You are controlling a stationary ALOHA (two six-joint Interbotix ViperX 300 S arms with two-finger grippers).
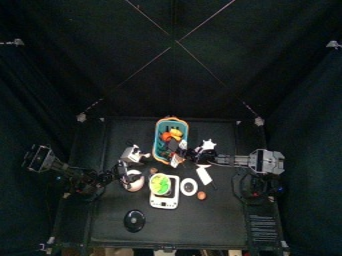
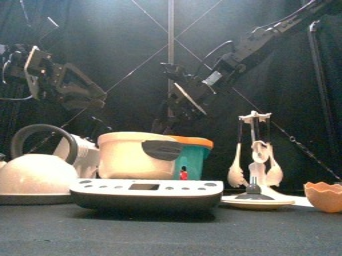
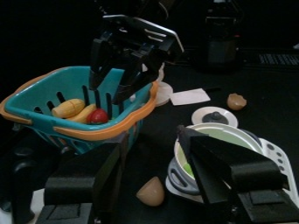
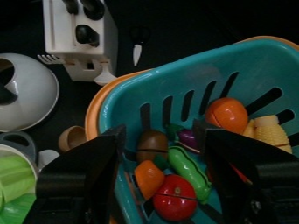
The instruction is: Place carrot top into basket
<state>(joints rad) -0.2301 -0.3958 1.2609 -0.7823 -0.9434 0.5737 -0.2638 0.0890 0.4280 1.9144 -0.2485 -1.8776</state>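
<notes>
The teal basket (image 4: 233, 74) with an orange rim stands mid-table (image 1: 171, 140), and the left wrist view shows it too (image 3: 70, 122). It holds several toy foods. An orange carrot piece (image 4: 149, 178) lies in it beside a green piece (image 4: 187, 171) and a red tomato (image 4: 176, 198). My right gripper (image 4: 162, 133) hangs open and empty right above the basket's inside; it also shows in the left wrist view (image 3: 126, 74). My left gripper (image 3: 160, 150) is open and empty, raised above the kettle, left of the basket.
A white pot with green food in it and a tan food piece (image 3: 152, 191) lie near the left gripper, and a white card lies off to the right. A kettle (image 2: 40, 170), a white scale (image 2: 147, 192) and a utensil rack (image 2: 254, 150) stand at the front. A white knife block (image 4: 79, 31) stands beyond the basket.
</notes>
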